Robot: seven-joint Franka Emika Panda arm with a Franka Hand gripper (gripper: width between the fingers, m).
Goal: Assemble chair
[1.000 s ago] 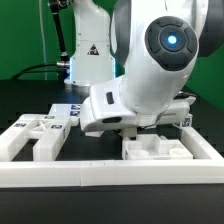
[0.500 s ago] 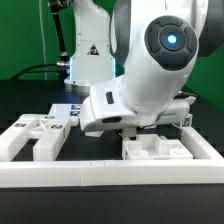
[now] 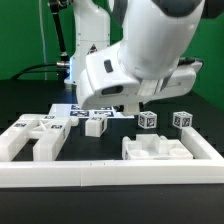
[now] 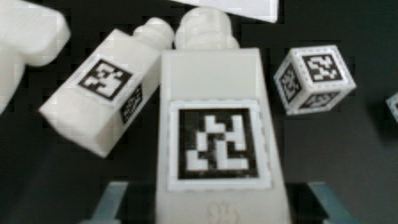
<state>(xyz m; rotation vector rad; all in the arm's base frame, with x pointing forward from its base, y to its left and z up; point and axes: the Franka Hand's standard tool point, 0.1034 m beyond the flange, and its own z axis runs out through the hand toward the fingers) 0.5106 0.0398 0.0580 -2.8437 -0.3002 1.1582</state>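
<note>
Exterior risk: hand (image 3: 112, 108) is clenched on a long chair leg (image 3: 97, 124), lifted just above the desk (image 3: 100, 148); a slip would drop it.
Exterior hidden: fingers sit behind the hand, all but the tips.
Wrist risk: leg (image 4: 217, 110) could knock the second leg (image 4: 103, 88) beside it.
Wrist hidden: fingers (image 4: 118, 202) cut off.

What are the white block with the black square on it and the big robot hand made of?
The long white block looks like matte plastic: dull, even white with soft rounded edges. Its black-and-white tag seems a flat printed sticker, probably paper. The robot hand above the table looks like glossy hard plastic, since light shines off its shell, though what lies under it can't be seen.
</note>
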